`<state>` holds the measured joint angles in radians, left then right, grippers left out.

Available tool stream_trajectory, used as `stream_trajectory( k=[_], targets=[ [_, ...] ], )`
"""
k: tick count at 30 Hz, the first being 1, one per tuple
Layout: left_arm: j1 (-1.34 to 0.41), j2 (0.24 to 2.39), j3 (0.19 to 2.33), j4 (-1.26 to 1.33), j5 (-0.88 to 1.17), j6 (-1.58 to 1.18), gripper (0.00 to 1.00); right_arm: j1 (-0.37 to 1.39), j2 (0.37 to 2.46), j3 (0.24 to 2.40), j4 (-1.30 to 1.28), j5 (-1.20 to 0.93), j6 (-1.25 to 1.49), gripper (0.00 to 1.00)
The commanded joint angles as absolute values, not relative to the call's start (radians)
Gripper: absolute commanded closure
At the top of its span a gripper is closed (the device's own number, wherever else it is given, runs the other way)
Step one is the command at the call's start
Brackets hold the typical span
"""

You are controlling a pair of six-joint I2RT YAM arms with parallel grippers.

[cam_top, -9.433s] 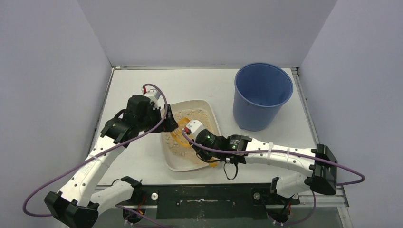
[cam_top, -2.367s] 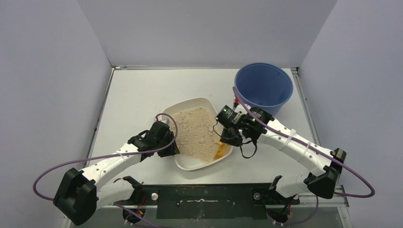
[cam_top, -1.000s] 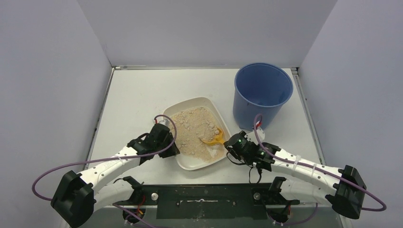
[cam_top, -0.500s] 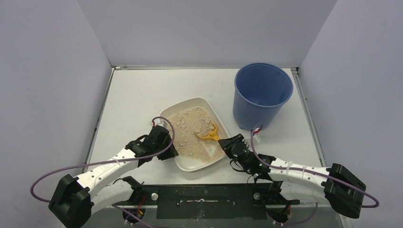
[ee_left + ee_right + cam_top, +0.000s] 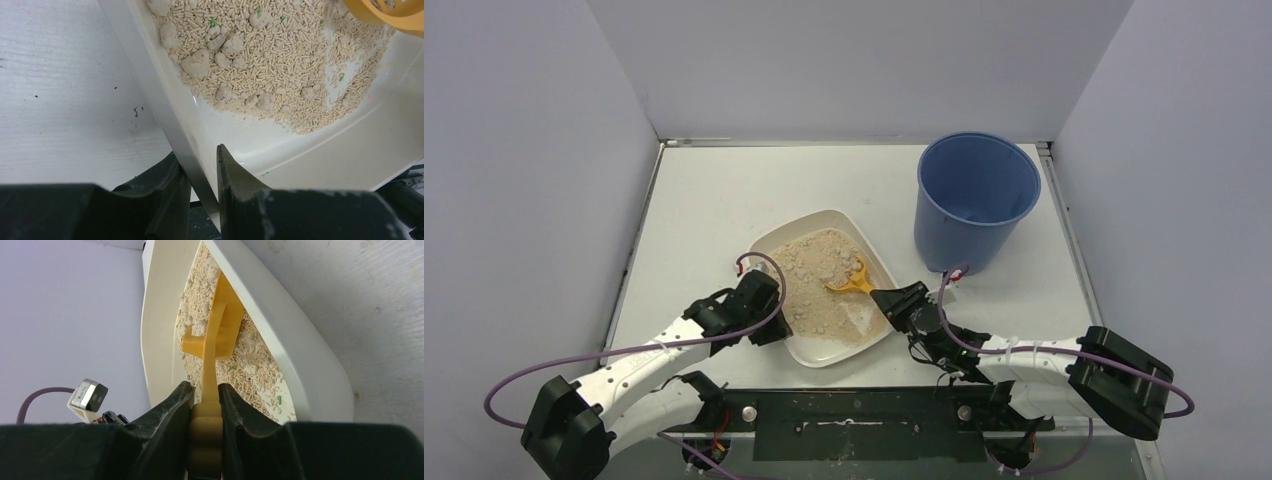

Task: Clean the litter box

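The litter box (image 5: 867,262), an off-white tray of beige pellets and clumps, sits mid-table. My left gripper (image 5: 773,322) is shut on its left rim (image 5: 165,107), one finger outside the wall and one inside. My right gripper (image 5: 894,303) is shut on the handle of the orange scoop (image 5: 854,280). The scoop's head lies in the litter near the tray's right side (image 5: 220,325). Its handle (image 5: 209,385) runs straight back between my right fingers. Clumps (image 5: 197,60) lie among the pellets by the left wall.
A tall blue bucket (image 5: 976,200) stands at the back right, just beyond the tray's right corner. Grey walls close in the white table (image 5: 714,200) on three sides. Purple cables loop from both arms over the near edge.
The right arm has lowered, and its gripper has turned sharply. The tray has turned slightly. The left grip on the rim is new.
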<state>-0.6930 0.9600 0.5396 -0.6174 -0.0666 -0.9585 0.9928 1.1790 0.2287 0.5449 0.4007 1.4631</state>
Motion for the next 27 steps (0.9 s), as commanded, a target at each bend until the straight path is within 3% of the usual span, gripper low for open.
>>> stream_trajectory(
  k=[1, 5, 16, 21, 27],
  targets=[
    [-0.707, 0.935, 0.594, -0.744, -0.098, -0.914, 1.0, 1.001, 1.227, 0.16, 0.486, 0.381, 1.374, 1.0],
    [-0.706, 0.931, 0.607, -0.764, -0.121, -0.925, 1.0, 1.0, 1.208, 0.132, 0.532, 0.379, 1.373, 1.0],
    [-0.704, 0.958, 0.684, -0.79, -0.185, -0.916, 0.61, 1.002, 1.139, 0.069, 0.604, 0.367, 1.364, 1.0],
    [-0.698, 0.976, 0.745, -0.824, -0.227, -0.886, 0.52, 1.003, 1.102, 0.032, 0.662, 0.357, 1.341, 1.0],
    [-0.683, 0.982, 0.82, -0.851, -0.26, -0.848, 0.48, 1.003, 1.071, -0.023, 0.759, 0.337, 1.304, 1.0]
  ],
)
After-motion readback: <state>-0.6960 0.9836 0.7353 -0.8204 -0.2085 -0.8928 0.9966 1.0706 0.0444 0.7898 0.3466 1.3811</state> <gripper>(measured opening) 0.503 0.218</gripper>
